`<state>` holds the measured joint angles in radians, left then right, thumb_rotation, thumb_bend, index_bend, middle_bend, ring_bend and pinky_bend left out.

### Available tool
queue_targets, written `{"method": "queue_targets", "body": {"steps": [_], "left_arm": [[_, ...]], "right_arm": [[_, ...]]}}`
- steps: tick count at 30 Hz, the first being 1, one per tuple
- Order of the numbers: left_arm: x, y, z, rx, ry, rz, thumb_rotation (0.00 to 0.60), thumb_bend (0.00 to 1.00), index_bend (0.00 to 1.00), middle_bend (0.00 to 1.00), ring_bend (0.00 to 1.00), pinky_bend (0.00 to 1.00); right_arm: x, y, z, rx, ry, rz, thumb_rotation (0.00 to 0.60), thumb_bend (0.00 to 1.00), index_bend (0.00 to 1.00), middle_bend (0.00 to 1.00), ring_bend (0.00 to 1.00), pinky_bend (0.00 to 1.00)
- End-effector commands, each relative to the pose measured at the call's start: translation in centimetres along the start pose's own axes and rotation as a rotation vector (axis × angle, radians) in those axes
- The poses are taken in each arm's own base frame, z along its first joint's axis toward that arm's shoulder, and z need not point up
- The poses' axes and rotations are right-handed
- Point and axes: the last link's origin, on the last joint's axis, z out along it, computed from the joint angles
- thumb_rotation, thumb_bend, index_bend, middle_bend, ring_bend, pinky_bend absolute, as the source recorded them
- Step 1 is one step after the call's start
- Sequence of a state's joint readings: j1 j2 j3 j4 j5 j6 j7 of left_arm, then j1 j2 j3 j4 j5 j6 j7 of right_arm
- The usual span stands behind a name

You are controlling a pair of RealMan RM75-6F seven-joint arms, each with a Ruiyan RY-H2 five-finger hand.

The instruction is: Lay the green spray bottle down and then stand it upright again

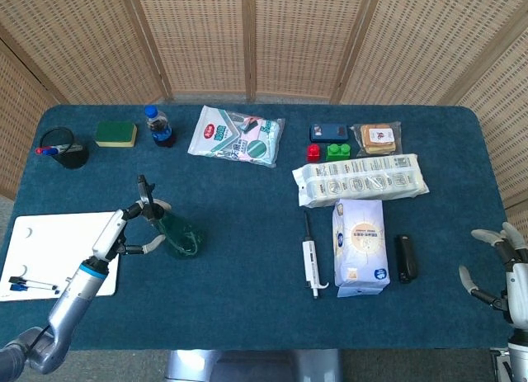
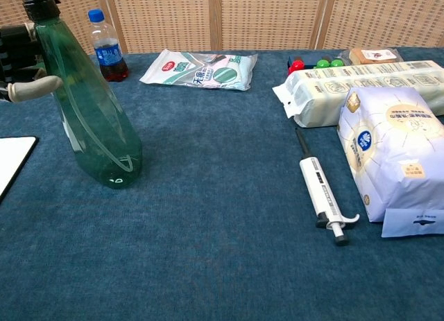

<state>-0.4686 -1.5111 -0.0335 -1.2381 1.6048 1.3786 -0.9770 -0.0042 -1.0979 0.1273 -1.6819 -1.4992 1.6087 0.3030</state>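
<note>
The left hand grips one translucent green, cone-shaped spray bottle near its neck; the bottle stands upright on the blue felt surface. The right hand hangs released, fingers spread, at the right edge. Nearby lie one white pipette, one soft white bag and one small cola bottle.

Left hand curled in grip (arm outstretched); right hand spread
</note>
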Motion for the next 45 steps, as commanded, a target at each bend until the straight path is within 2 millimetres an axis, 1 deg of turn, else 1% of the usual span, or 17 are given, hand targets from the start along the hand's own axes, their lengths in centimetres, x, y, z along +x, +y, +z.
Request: {"method": "queue_targets", "body": {"steps": [1, 10, 15, 18, 23, 28, 32, 34, 36, 45], "left_arm": [[0.0, -0.1, -0.2, 0.002, 0.003, 0.003, 0.6, 0.41, 0.43, 0.34, 0.27, 0.47], [0.0, -0.2, -0.6, 0.002, 0.0, 0.022, 0.596, 0.41, 0.4, 0.29, 0.21, 0.43], [0.0, -0.3, -0.7, 0.006, -0.007, 0.037, 0.542, 0.41, 0.38, 0.28, 0.19, 0.41], [0.0, -0.3, -0.8, 0.006, -0.009, 0.042, 0.489, 0.41, 0.36, 0.26, 0.18, 0.4], [0.0, -0.3, -0.9, 0.009, -0.01, 0.048, 0.423, 0.39, 0.34, 0.24, 0.18, 0.4], [0.0, -0.3, -0.9, 0.007, -0.004, 0.051, 0.387, 0.38, 0.3, 0.22, 0.16, 0.39], [0.1, -0.3, -1.0, 0.009, -0.004, 0.055, 0.328, 0.36, 0.27, 0.19, 0.15, 0.38], [0.1, -0.4, -1.1, 0.009, -0.004, 0.059, 0.308, 0.35, 0.25, 0.18, 0.14, 0.38], [0.2, -0.4, -1.2, 0.009, -0.002, 0.061, 0.296, 0.34, 0.24, 0.17, 0.14, 0.38], [0.7, -0.5, -2.0, 0.018, 0.003, 0.069, 0.28, 0.34, 0.23, 0.16, 0.13, 0.37]], "right_arm": [[0.0, 0.0, 0.0, 0.001, 0.0, 0.002, 0.6, 0.38, 0.26, 0.3, 0.08, 0.18], [0.0, -0.2, 0.0, 0.006, 0.0, 0.009, 0.6, 0.37, 0.26, 0.3, 0.08, 0.18], [0.1, -0.2, 0.1, 0.008, 0.002, 0.011, 0.6, 0.38, 0.26, 0.3, 0.08, 0.18], [0.1, -0.2, 0.1, 0.009, 0.002, 0.012, 0.6, 0.38, 0.26, 0.3, 0.08, 0.18], [0.1, -0.2, 0.1, 0.009, 0.002, 0.013, 0.6, 0.38, 0.26, 0.3, 0.08, 0.18], [0.1, -0.2, 0.2, 0.01, 0.003, 0.014, 0.6, 0.38, 0.26, 0.3, 0.08, 0.18], [0.1, -0.2, 0.2, 0.01, 0.002, 0.016, 0.6, 0.39, 0.26, 0.3, 0.08, 0.18], [0.1, -0.2, 0.2, 0.011, 0.002, 0.016, 0.6, 0.39, 0.26, 0.3, 0.08, 0.18], [0.1, -0.2, 0.2, 0.012, 0.002, 0.016, 0.6, 0.39, 0.26, 0.3, 0.08, 0.18], [0.1, -0.3, 0.3, 0.013, 0.001, 0.018, 0.6, 0.39, 0.26, 0.3, 0.08, 0.18]]}}
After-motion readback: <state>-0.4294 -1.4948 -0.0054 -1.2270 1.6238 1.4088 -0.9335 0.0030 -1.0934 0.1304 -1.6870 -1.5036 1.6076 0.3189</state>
